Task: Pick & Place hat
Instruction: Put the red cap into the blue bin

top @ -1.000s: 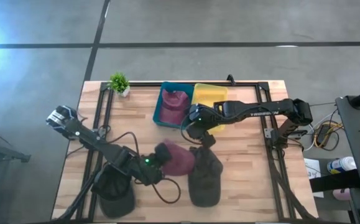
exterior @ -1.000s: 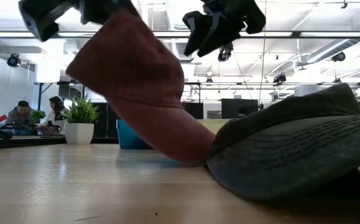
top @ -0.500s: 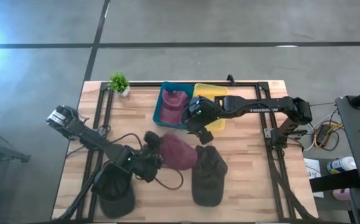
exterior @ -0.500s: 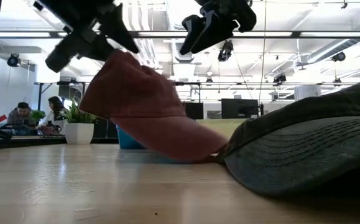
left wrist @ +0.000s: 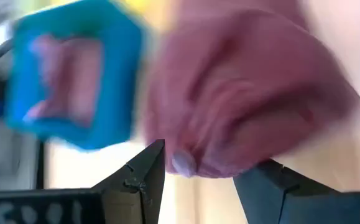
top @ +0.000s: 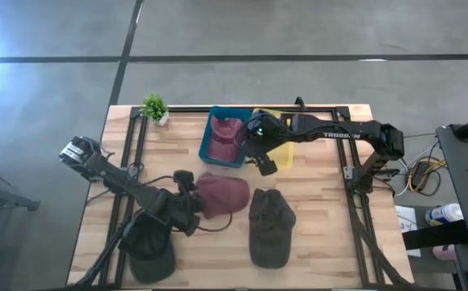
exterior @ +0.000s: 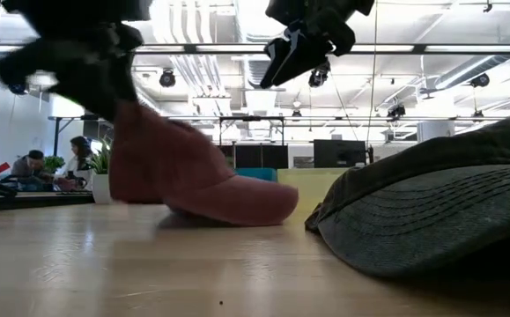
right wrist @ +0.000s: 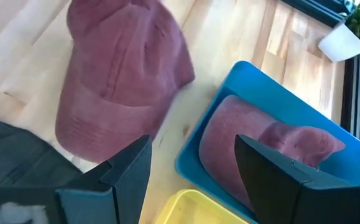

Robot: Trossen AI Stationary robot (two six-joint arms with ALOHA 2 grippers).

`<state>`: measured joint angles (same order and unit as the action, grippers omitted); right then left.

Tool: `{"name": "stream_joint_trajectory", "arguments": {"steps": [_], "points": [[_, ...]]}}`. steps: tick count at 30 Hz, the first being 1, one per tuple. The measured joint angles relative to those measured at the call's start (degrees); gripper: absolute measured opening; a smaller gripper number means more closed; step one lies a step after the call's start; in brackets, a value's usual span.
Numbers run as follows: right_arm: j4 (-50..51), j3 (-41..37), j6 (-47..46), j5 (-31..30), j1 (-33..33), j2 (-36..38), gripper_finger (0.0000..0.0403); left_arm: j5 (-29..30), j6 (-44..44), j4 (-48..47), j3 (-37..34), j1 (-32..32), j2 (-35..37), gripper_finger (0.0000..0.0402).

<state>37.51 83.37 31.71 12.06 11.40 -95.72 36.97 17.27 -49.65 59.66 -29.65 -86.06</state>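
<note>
A red hat [top: 224, 194] is tilted crown up on the wooden table [top: 322, 242], left of a dark green hat [top: 270, 226]; the low view shows its brim [exterior: 255, 207] end down on the wood. My left gripper [top: 187, 187] stands open at the hat's left end. In the left wrist view the hat's back edge [left wrist: 186, 163] lies between its fingers. My right gripper [top: 263, 162] hangs open with nothing in it, above the table beside the blue bin [top: 209, 136]. That bin holds another red hat [right wrist: 260, 137]. My left gripper slants down from the table's left, an open finger [left wrist: 147, 171] on either side of the red hat's back edge. Whether a finger touches the cloth I cannot tell. The hat's back is still up off the table.
A yellow bin [top: 280, 125] stands right of the blue one at the far side. A small potted plant [top: 154, 107] is at the far left. Another dark hat [top: 151, 246] lies under my left arm near the front left. Cables trail beside it.
My left gripper has rolled, sunk toward the table's left and opened, letting go of the red hat. The hat was held up by its back, its brim against the green hat. It has come lower, still tilted, and slid left, clear of the green hat. My right gripper has swung toward the bins.
</note>
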Motion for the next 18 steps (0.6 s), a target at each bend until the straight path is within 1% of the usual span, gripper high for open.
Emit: {"name": "stream_joint_trajectory", "arguments": {"steps": [1, 2, 4, 5, 6, 7, 9, 11, 13, 14, 15, 17, 18], "points": [[-0.03, 0.00, -0.08, 0.30, 0.31, 0.00, 0.0226, -2.89, -6.95, -0.04, 0.00, -0.25, 0.00, 0.0172], [-0.06, 0.00, -0.05, 0.43, 0.49, 0.00, 0.0226, -4.42, -14.50, -0.41, 0.00, -0.69, 0.00, 0.0172], [-0.10, 0.00, 0.19, 0.41, 0.85, 0.00, 0.0226, -4.52, -28.30, -1.73, 0.00, -1.38, 0.05, 0.0172], [-0.10, 0.00, 0.21, 0.43, 0.91, 0.00, 0.0226, -4.11, -32.81, -2.46, 0.03, -1.44, 0.22, 0.0172], [-0.12, 0.00, 0.17, 0.43, 0.96, -0.01, 0.0226, -3.50, -34.89, -3.74, 0.15, -1.39, 0.48, 0.0172], [-0.13, 0.00, 0.09, 0.45, 1.01, 0.00, 0.0226, -3.04, -35.01, -5.13, 0.19, -1.25, 0.78, 0.0172], [-0.10, 0.00, -0.06, 0.46, 1.01, -0.15, 0.0226, -3.24, -32.06, -8.05, 0.29, -1.16, 1.72, 0.0172], [-0.08, 0.00, -0.03, 0.46, 1.01, -0.49, 0.0226, -5.58, -28.90, -11.71, 0.55, -1.23, 2.83, 0.0172], [-0.09, 0.00, -0.03, 0.44, 1.05, -1.03, 0.0226, -6.60, -21.26, -17.09, 1.28, -1.33, 3.37, 0.0172], [-0.08, 0.00, -0.08, 0.43, 1.05, -1.48, 0.0226, -6.60, -15.40, -19.80, 1.81, -1.31, 3.49, 0.0172], [-0.13, 0.00, -0.09, 0.43, 1.05, -1.88, 0.0226, -6.55, -7.59, -22.35, 2.57, -1.15, 3.53, 0.0172], [0.07, -0.01, -0.60, 0.46, 1.05, -2.79, 0.0226, -7.71, 11.27, -24.48, 4.11, -0.42, 3.66, 0.0172], [0.06, -0.02, -1.23, 0.49, 1.05, -3.31, 0.0226, -9.76, 20.12, -23.90, 4.79, 0.18, 3.69, 0.0172]]}}
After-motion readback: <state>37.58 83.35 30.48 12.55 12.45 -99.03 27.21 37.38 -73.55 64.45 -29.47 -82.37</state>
